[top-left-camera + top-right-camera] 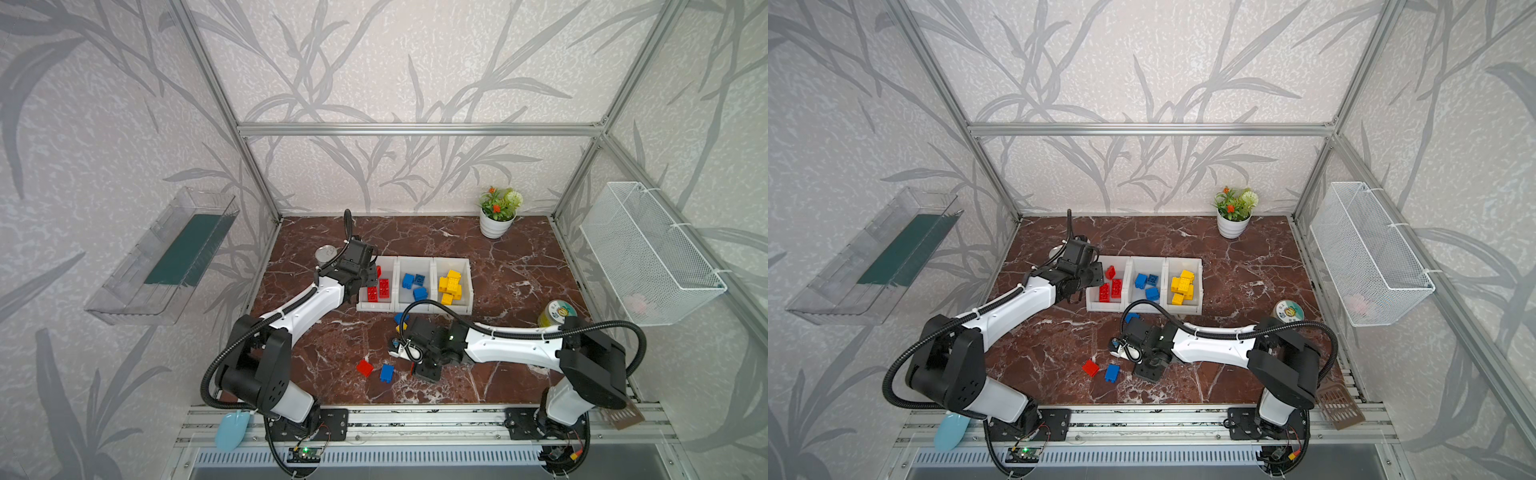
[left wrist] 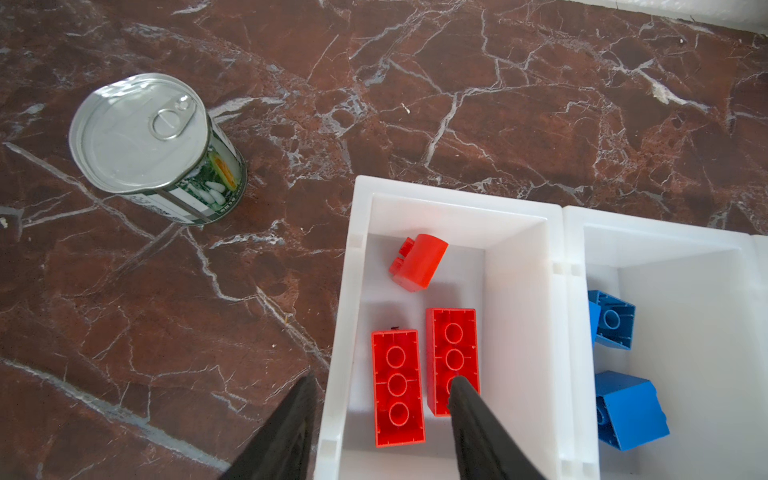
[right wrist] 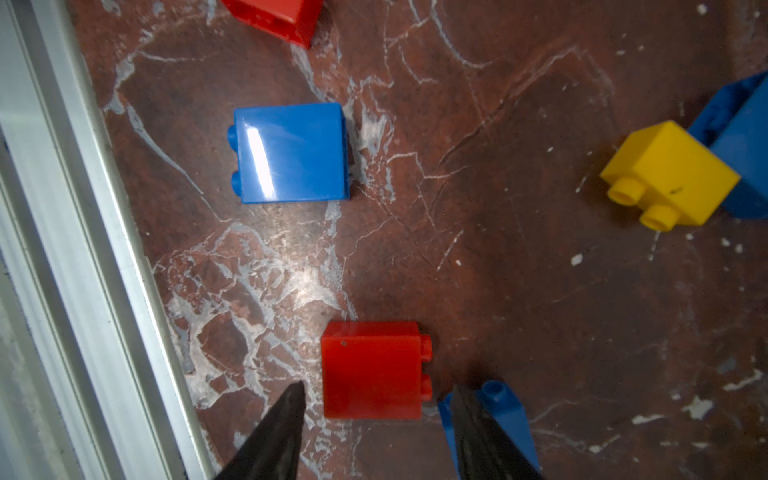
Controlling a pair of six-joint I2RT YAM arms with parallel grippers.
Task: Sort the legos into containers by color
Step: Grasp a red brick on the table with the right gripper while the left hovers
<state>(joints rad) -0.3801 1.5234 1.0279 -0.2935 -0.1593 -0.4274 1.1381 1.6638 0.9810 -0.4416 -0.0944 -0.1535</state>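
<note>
Three joined white containers stand mid-table: the left one [image 1: 373, 306] holds red legos [image 2: 398, 386], the middle one [image 1: 415, 262] blue legos [image 1: 409, 280], the right one [image 1: 468, 286] yellow legos [image 1: 450, 284]. My left gripper [image 2: 380, 388] hangs open and empty over the left container's outer wall [image 2: 338, 332], also visible in a top view [image 1: 368, 277]. My right gripper [image 3: 376, 390] is open low over the table, its fingertips either side of a red brick [image 3: 374, 365], not touching it. A blue brick [image 3: 505, 409] lies against one finger. Loose red [image 1: 364, 368], blue [image 1: 387, 372] and yellow [image 3: 669, 174] bricks lie nearby.
A tin can [image 2: 153, 141] stands left of the containers. A flower pot [image 1: 496, 216] is at the back right, a round tin [image 1: 557, 313] at the right. A wire basket [image 1: 648, 253] and a clear tray [image 1: 166, 257] hang on the side walls. An aluminium rail [image 3: 75, 232] edges the table front.
</note>
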